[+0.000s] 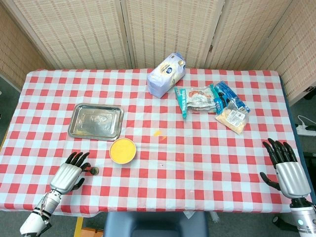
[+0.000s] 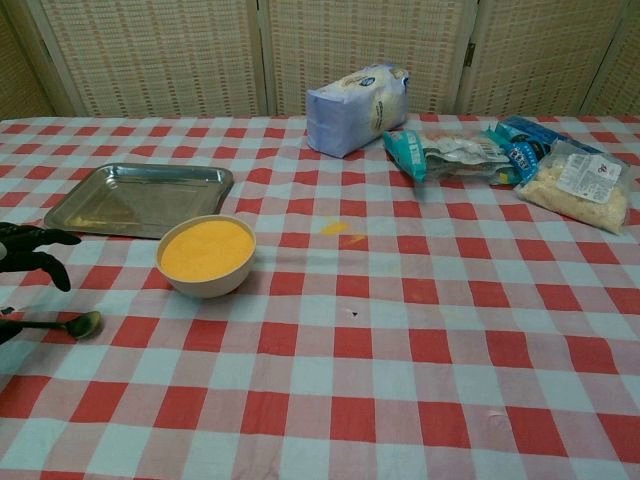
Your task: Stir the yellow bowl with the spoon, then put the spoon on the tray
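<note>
Checked tablecloth (image 1: 197,148): dark spoon (image 2: 60,324) lying flat, greenish bowl end.

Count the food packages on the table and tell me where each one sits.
4, all at the far side: a white bag standing alone, then a clustered three to its right: a teal-edged packet, a blue packet, and a clear pouch nearest. None appear hidden.

spoon (image 1: 92,171) handle hidden under left hand (image 1: 66,177), right hand (image 1: 289,174) wrist cropped
</note>
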Robot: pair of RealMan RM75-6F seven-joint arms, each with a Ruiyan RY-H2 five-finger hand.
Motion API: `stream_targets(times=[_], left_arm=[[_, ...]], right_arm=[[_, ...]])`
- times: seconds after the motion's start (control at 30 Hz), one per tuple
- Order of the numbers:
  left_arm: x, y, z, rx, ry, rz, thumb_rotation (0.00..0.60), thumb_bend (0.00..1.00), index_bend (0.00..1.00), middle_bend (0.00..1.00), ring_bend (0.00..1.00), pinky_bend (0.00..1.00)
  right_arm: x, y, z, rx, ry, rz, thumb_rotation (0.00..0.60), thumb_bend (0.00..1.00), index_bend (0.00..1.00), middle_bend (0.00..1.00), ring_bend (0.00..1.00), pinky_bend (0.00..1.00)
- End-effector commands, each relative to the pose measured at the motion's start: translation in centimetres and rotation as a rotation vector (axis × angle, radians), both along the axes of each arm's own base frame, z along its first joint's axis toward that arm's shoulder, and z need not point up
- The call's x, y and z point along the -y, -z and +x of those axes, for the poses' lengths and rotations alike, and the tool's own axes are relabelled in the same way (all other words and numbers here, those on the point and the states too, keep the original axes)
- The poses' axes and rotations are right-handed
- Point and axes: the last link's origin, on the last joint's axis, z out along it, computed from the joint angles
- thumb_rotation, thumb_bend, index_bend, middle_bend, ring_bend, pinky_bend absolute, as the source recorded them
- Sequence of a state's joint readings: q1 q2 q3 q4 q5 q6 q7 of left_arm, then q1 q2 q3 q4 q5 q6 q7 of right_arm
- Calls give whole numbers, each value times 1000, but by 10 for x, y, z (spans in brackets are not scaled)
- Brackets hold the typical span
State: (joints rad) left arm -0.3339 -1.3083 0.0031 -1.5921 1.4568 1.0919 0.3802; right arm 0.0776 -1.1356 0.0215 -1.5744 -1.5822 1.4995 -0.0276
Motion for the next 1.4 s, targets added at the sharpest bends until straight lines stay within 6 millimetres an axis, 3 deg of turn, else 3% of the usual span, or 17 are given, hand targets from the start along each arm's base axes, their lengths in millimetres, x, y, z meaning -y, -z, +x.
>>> stream_targets(times=[0.03,0.33,0.73,1.0,1.4], left_arm=[[-5,2,-2,-13,3,12,600,411,302,0,0,50],[-15,13,-15,-50,-1,58,600,412,396,0,0,50],[-18,29,-20,-67,22,72,600,409,413,0,0,50],[-19,38,-24,-77,40,100,600,407,487,0,0,55],[-18,45,-34,-94,34,111,600,413,446,0,0,54]], right_arm=[[0,0,0,-1,0,0,600,170,0,0,0,0],[1,1,-1,-6,9,4,600,170,0,0,0,0],[3,4,-3,-13,17,6,600,170,0,0,0,0],[4,4,-4,-14,24,8,600,170,0,0,0,0],[4,5,-3,-12,26,16,600,170,0,0,0,0]])
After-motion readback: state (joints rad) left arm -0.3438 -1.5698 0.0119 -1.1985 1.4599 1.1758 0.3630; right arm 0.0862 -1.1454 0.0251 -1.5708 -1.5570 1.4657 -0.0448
